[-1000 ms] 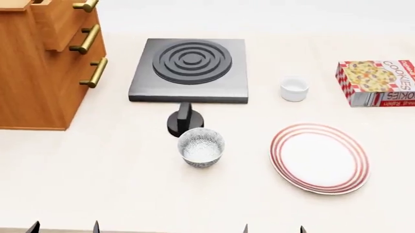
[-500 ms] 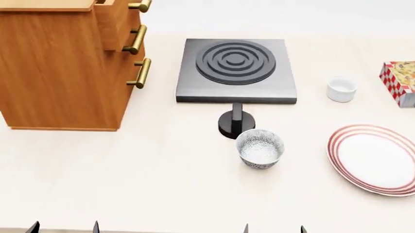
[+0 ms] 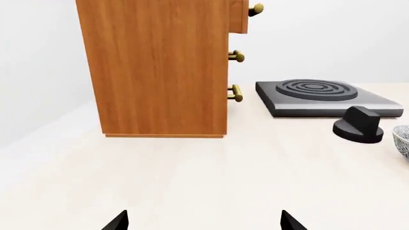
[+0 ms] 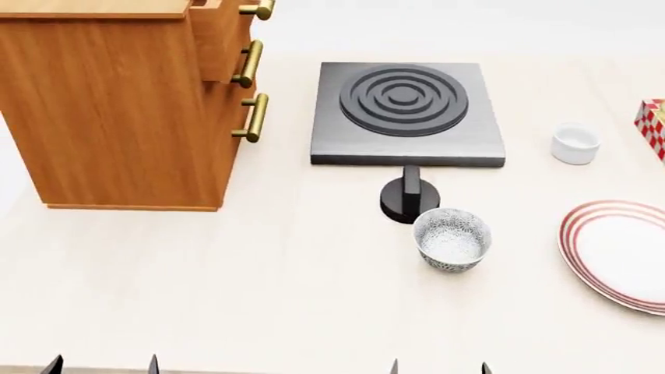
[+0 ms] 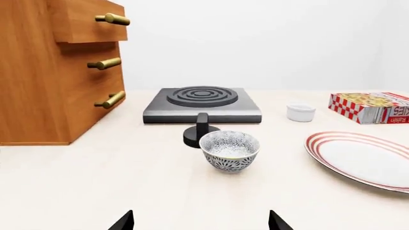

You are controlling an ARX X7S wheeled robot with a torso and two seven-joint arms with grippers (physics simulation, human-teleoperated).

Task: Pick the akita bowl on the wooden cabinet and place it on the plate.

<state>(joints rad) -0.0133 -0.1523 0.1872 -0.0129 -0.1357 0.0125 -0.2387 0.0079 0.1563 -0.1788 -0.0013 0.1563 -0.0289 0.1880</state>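
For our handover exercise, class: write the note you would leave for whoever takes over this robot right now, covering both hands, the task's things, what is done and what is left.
Left hand: open, empty, facing the orange-brown wooden cabinet.
Right hand: open, empty, facing the blue-patterned white bowl.
The bowl upright on the pale tabletop by the black stove knob is not the one to pick; that one is on the cabinet, out of view.
The red-ringed white plate holds nothing.
Done: nothing grasped.
Left: grasp the bowl on the cabinet, set it on the plate.

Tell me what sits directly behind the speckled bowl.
Behind the speckled white ceramic bowl stands a black round knob, with the dark square burner plate beyond it. The bowl covers part of the knob's base.
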